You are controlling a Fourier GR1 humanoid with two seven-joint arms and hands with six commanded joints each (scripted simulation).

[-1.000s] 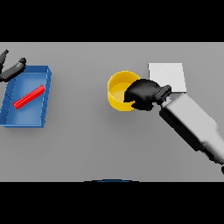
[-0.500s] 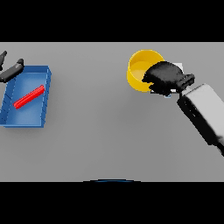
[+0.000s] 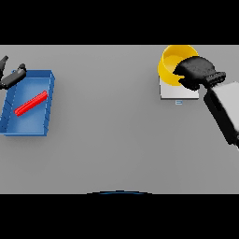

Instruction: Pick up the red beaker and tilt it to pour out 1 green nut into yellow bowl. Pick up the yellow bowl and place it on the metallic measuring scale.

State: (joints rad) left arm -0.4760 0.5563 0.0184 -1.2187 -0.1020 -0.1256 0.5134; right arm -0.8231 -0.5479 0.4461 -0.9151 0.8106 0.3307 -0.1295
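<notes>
My right hand (image 3: 196, 71) is shut on the rim of the yellow bowl (image 3: 172, 63), holding it over the far part of the metallic measuring scale (image 3: 178, 92) at the table's right back. I cannot tell whether the bowl touches the scale. The bowl's inside shows no nut from here. A red beaker (image 3: 31, 103) lies on its side inside the blue tray (image 3: 43, 129) at the left. My left hand (image 3: 11, 77) shows at the left edge, by the tray's far corner, its fingers relaxed and holding nothing.
The blue tray occupies the left side of the grey table (image 3: 112, 140). My right forearm (image 3: 224, 109) slants in from the right edge, beside the scale.
My right hand has carried the yellow bowl from the table's middle right toward the back and right, until it is above the scale. The left hand stayed put.
</notes>
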